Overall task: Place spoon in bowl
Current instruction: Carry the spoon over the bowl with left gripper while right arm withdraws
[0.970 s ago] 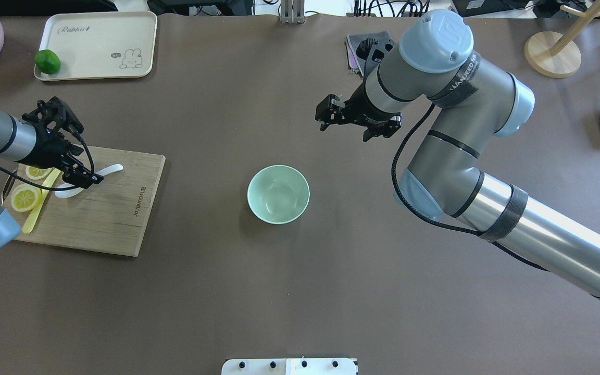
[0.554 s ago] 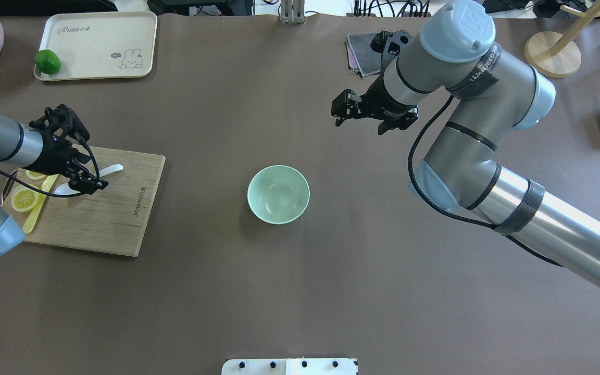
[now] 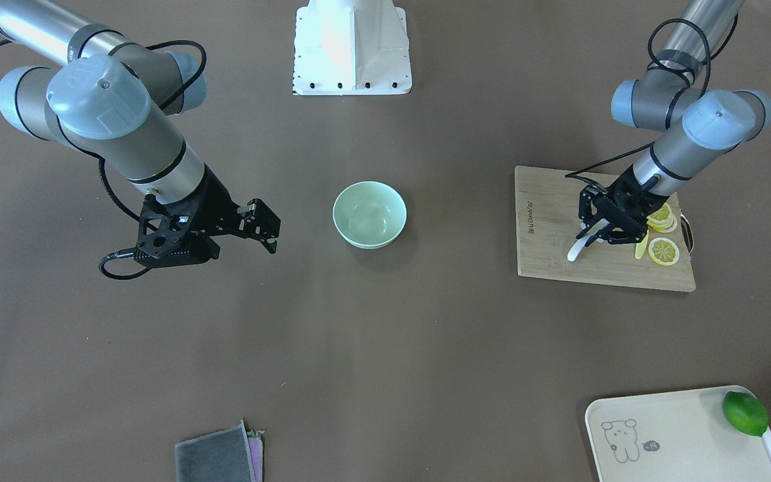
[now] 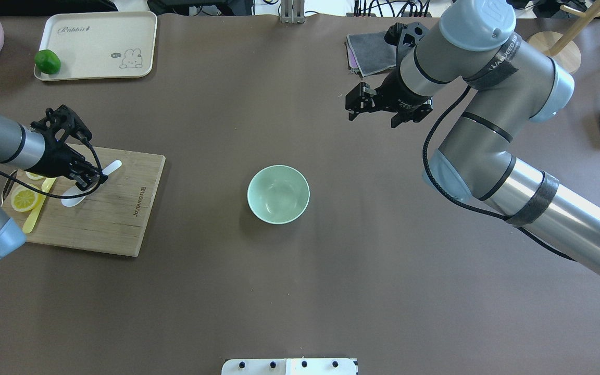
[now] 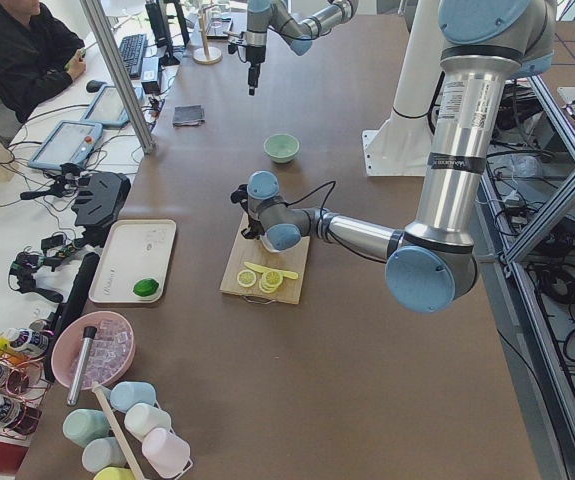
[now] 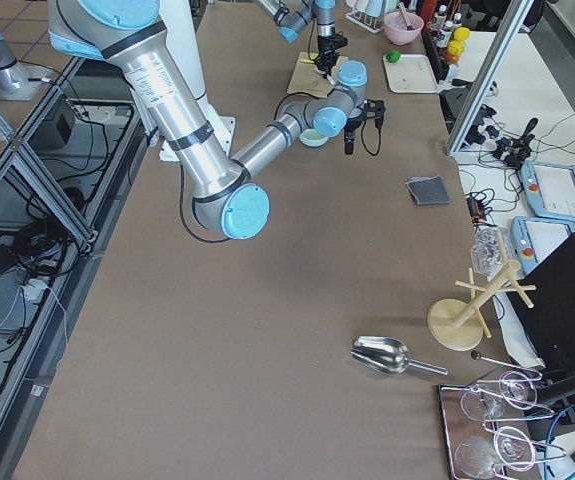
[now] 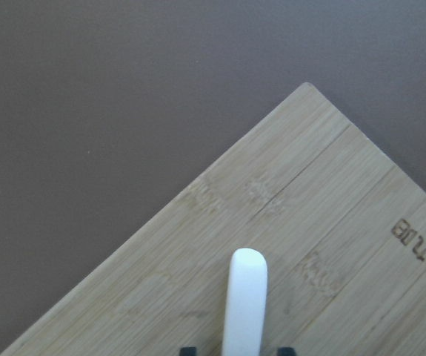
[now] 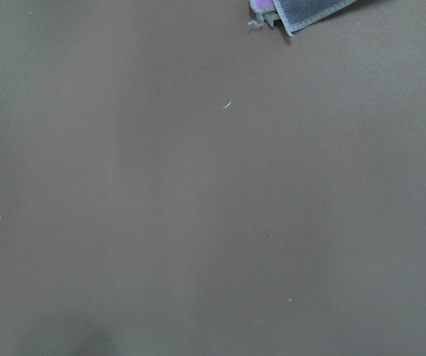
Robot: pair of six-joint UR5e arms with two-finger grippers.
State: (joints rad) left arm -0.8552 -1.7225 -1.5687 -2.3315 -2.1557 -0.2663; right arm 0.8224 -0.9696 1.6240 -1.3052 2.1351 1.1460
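cutting board (image 4: 102, 208): wooden, at 9 o'clock on the table
lemon slices (image 4: 25, 198): on the board's 9 o'clock end
yellow knife (image 4: 37, 211): beside the slices
tray (image 4: 97, 39): 11 o'clock, holding a lime (image 4: 47, 61)
cloth (image 4: 370, 52): grey, 1 o'clock

brown table (image 4: 289, 291) carries bowl (image 4: 278, 194), cutting board (image 4: 107, 219), tray (image 4: 97, 44), folded cloth (image 4: 370, 52).

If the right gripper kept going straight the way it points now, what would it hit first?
Probably only bare table. The right gripper points down, and its wrist camera shows plain tabletop ahead, with only a corner of the grey cloth at the edge of view. The bowl lies off that line.
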